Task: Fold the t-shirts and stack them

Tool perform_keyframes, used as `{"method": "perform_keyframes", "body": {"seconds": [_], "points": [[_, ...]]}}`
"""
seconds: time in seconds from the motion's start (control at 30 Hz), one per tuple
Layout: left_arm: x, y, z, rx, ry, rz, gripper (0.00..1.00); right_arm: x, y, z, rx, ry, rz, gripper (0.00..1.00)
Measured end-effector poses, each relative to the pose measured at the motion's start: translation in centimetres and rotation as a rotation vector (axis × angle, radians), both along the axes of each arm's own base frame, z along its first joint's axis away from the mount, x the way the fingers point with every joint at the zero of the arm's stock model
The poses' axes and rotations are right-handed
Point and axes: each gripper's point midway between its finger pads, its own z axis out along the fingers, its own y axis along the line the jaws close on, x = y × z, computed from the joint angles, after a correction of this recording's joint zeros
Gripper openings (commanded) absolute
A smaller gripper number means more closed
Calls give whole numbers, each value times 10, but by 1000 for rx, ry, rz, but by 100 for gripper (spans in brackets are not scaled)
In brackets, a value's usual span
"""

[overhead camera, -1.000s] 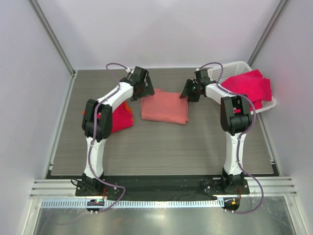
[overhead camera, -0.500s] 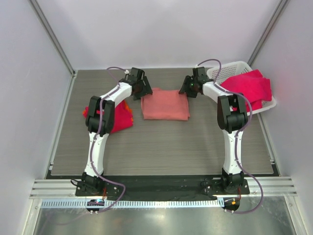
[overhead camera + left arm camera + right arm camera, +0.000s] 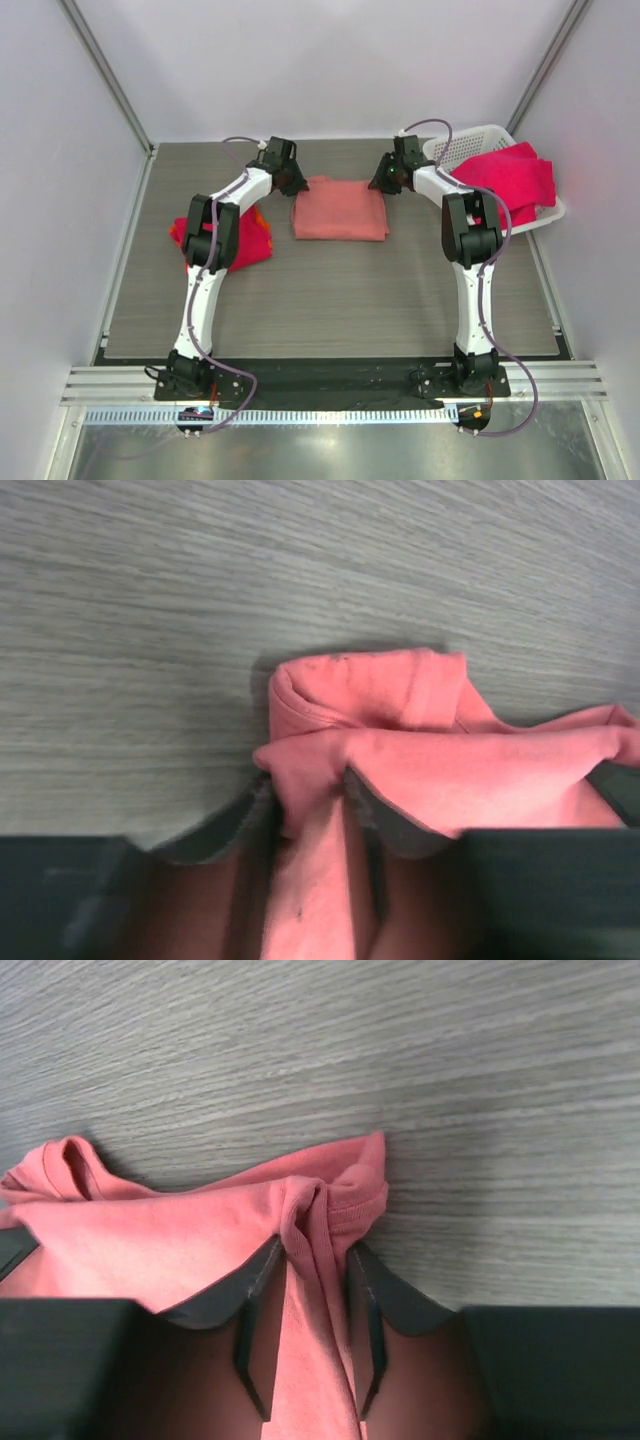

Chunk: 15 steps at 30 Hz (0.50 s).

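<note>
A salmon-pink t-shirt [image 3: 340, 212] lies folded at the middle of the table. My left gripper [image 3: 291, 180] is at its far left corner, and the left wrist view shows the gripper [image 3: 305, 792] shut on a bunched fold of the pink cloth [image 3: 400, 720]. My right gripper [image 3: 385, 180] is at the far right corner, and in the right wrist view it [image 3: 315, 1252] pinches the hemmed edge of the pink t-shirt [image 3: 170, 1235]. A crimson-red t-shirt [image 3: 240, 240] lies folded on the left, partly behind the left arm. More crimson-red t-shirts [image 3: 512, 180] sit heaped in the basket.
A white mesh basket [image 3: 470, 142] stands at the far right corner, close behind the right arm. Metal frame posts and pale walls enclose the table. Bare grey table surface [image 3: 330, 300] stretches between the pink t-shirt and the arm bases.
Both grippers moved a little toward the far edge and inward, then closed onto the pink t-shirt's far corners. The shirt's far edge now looks slightly gathered.
</note>
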Motion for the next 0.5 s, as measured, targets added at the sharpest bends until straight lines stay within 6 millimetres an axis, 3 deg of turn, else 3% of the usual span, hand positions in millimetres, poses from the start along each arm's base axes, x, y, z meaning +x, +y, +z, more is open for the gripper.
{"method": "perform_keyframes", "body": {"seconds": [0.1,0.13,0.33,0.5], "points": [[4,-5,-3,-12,-9,-10,4,1,2,-2,0,-2,5,4],[4,-7,-3,-11,-12,-13,1,1,3,-2,-6,-5,8,1],[-2,-7,-2,-7,-37,-24,0,-3,11,-3,-33,-53,23,1],[-42,8,6,25,-14,-35,0,-36,19,0,-16,-44,60,1]]}}
